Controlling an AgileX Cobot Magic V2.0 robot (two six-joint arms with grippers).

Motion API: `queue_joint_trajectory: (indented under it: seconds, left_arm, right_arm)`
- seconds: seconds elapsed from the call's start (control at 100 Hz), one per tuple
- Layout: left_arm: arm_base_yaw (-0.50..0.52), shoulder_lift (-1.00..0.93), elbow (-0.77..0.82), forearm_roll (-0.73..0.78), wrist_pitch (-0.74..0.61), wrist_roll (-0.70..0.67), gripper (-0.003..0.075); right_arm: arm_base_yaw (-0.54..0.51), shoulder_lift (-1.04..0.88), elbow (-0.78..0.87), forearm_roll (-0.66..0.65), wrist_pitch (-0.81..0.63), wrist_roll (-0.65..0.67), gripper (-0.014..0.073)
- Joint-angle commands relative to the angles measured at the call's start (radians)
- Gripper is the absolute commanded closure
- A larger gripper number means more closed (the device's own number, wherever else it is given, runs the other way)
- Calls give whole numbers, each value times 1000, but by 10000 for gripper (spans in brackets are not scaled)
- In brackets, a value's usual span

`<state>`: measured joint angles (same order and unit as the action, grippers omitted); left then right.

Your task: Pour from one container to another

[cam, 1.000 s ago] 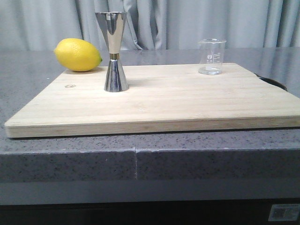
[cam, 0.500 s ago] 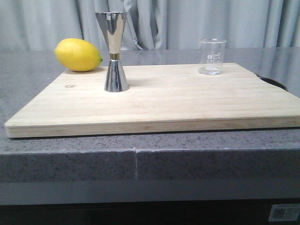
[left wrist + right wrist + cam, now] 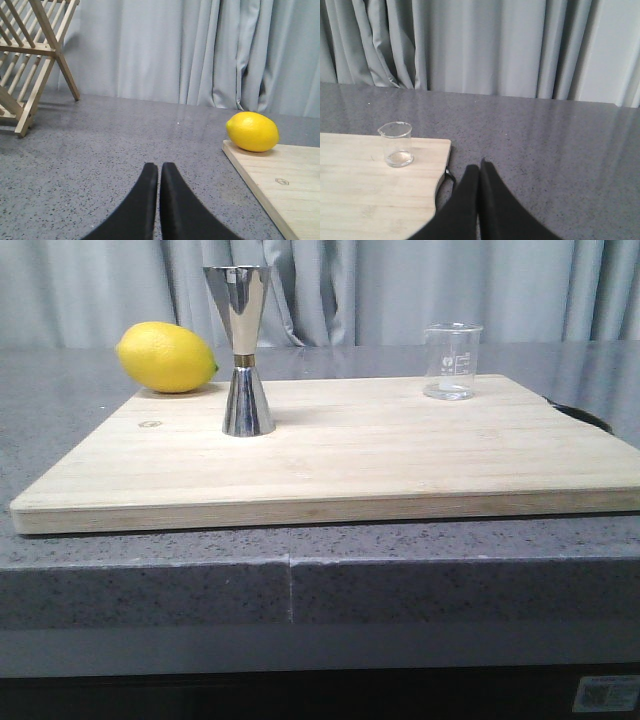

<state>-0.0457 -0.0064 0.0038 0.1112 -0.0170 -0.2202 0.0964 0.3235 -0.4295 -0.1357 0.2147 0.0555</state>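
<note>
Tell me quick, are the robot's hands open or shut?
Left gripper: shut, holding nothing.
Right gripper: shut, holding nothing.

Each gripper, left gripper [image 3: 158, 167] and right gripper [image 3: 480, 166], shows two smooth, seemingly matte black fingers curving to tapered tips.

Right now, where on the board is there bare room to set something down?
The widest bare patch is the board's near half and the middle stretch between the jigger and the beaker. It is tightest at the far left corner, where the lemon sits close beside the jigger.
</note>
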Motion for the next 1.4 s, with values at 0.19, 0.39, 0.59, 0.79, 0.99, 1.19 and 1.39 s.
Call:
queue_joint_trajectory:
  seconds: [0.19,0.39,0.59,0.79,0.99,1.19,1.39]
  left_arm:
    - [-8,-21,29,-1,-82,-6,739]
    - [-8,-21,29,-1,-82,-6,739]
    - [-8,-21,29,-1,-82,-6,739]
    - [-8,-21,29,-1,-82,-6,739]
    - [-8,-21,29,-1,-82,-6,739]
    - [-8,-21,29,-1,-82,-6,739]
    - [-8,-21,29,-1,-82,-6,739]
  right_arm:
    - [-5,-30,175,16,-292,-2,664]
    - [-5,-175,319,16,-355,-2,664]
    - [-5,-321,393,16,-334,-2,664]
    - [-7,-351,449,29,-316,-2,664]
    - [-9,-351,451,46,-258,-2,664]
    - [-9,-351,451,46,-258,-2,664]
    - [-9,-351,451,46,-269,-2,664]
